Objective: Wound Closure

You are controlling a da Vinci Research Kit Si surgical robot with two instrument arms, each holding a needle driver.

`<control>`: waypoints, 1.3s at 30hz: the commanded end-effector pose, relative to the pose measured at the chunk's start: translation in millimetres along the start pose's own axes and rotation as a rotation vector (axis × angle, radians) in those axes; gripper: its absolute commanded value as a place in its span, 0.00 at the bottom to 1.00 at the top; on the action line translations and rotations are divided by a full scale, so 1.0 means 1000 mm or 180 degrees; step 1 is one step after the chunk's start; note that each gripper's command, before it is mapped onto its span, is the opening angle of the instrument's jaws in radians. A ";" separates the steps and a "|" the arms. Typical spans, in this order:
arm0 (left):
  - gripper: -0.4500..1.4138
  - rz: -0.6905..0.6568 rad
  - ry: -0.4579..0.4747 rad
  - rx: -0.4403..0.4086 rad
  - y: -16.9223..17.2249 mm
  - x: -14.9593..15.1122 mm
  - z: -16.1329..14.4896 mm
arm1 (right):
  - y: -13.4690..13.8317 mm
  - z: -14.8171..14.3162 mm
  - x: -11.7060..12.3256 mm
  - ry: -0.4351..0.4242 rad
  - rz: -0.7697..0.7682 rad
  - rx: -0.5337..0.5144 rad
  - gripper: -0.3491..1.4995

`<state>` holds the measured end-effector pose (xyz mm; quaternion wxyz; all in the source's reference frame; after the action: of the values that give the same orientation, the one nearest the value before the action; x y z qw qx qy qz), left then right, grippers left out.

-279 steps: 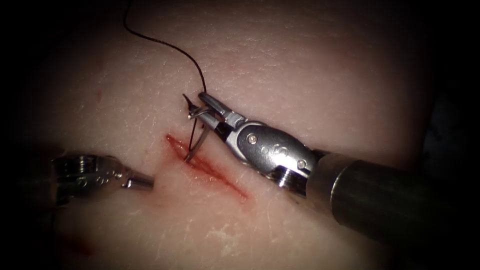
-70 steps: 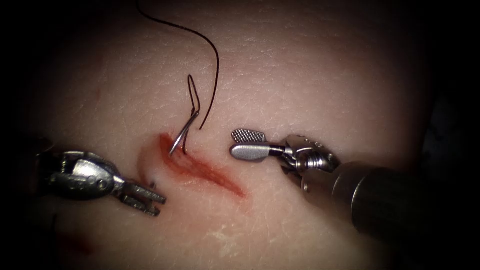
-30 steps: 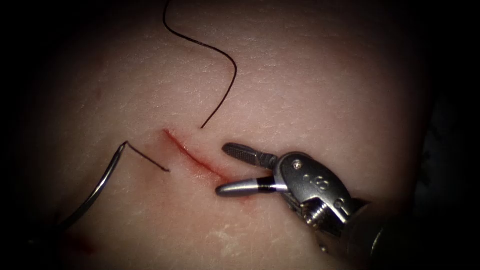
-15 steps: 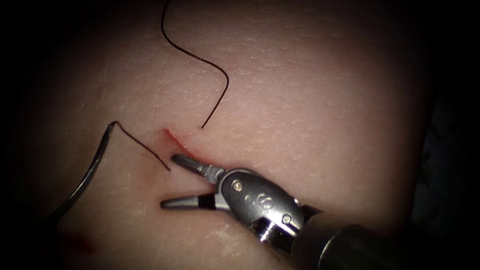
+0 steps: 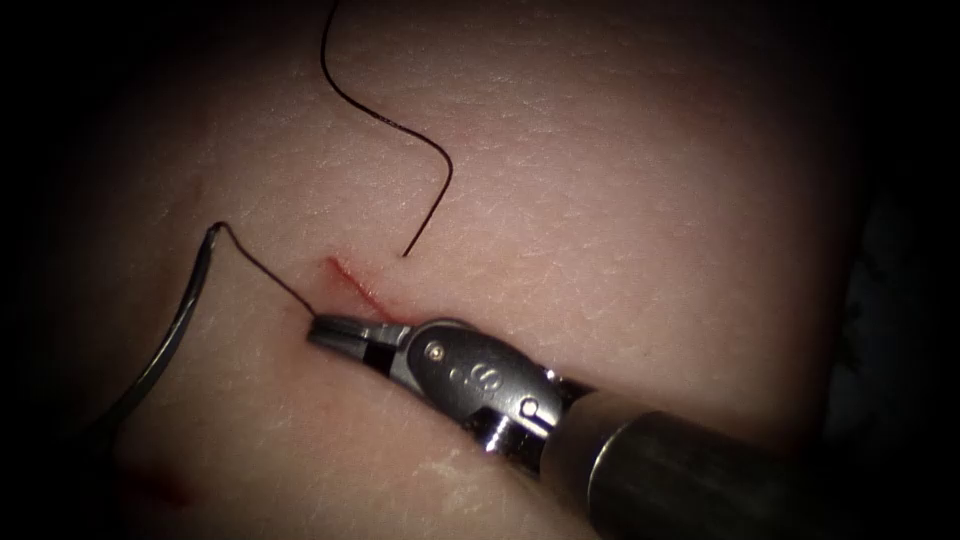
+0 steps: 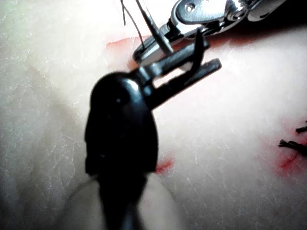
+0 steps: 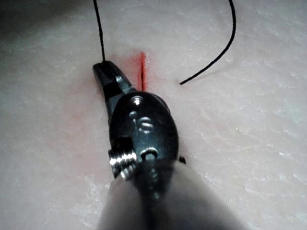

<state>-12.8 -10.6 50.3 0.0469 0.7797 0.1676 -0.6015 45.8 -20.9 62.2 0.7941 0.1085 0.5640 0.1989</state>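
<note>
1. Steel needle (image 5: 170, 335), well left of the cut (image 5: 350, 280), lies wholly out of the tissue (image 5: 620, 200). Its blunt end is nearest the cut and its curve sweeps away from it.
2. Left tool (image 6: 211, 55), seen from its own wrist camera, sits left of the cut. The jaws look pinched on a dark sliver crossing them near the tips. I judge this to be the needle, held toward its pointed end, though I cannot be sure of the exact spot on the curve.
3. Thread (image 5: 265, 275) runs from the needle's blunt end straight toward the cut. It ends just left of the cut, at the tips of the right tool.
4. Right tool (image 5: 325, 332) lies over the lower part of the cut with its tips just past the cut's left edge. The jaws are closed and, as far as I can tell, clamped on the thread where it leaves the tissue.
5. Right of the cut, the thread enters the tissue close beside it. A long free length trails away from the cut.
6. Progress, as a judgement: one bite crosses both edges, going in on the right and out on the left. No knot shows, much thread lies right of the cut, and the cut's upper end shows red. Tying and any further bites appear undone.
7. Cut ends of thread (image 6: 292, 144) sit on red fluid (image 6: 163, 166) patches, well apart from this cut.
</note>
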 end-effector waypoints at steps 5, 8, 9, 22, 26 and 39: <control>0.00 -0.0004 -0.0011 0.0122 0.0000 -0.0014 0.0002 | -0.0014 0.0001 -0.0007 -0.0054 -0.0018 0.0069 0.00; 0.00 0.0064 -0.0131 0.0269 -0.0004 -0.0022 0.0000 | -0.0027 -0.0001 0.0001 -0.0080 -0.0031 0.0131 0.00; 0.00 0.0104 -0.0182 0.0325 -0.0006 -0.0025 -0.0001 | -0.0035 -0.0002 0.0005 -0.0086 -0.0037 0.0167 0.00; 0.00 0.0565 -0.0845 0.1377 0.0008 -0.0088 -0.0004 | -0.0118 -0.0010 0.0031 -0.0086 -0.0063 0.0287 0.00; 0.00 0.0620 -0.0874 0.1498 0.0028 -0.0081 0.0000 | -0.0135 -0.0010 0.0039 -0.0040 -0.0065 0.0307 0.00; 0.00 0.0638 -0.0935 0.1773 0.0031 -0.0079 -0.0021 | -0.0068 -0.0014 0.0055 0.0138 -0.0173 0.0163 0.93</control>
<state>-10.6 -13.6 57.4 -0.0919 0.6767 -0.0963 -0.7241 46.8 -24.4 53.5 0.7841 0.1071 0.5888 0.1643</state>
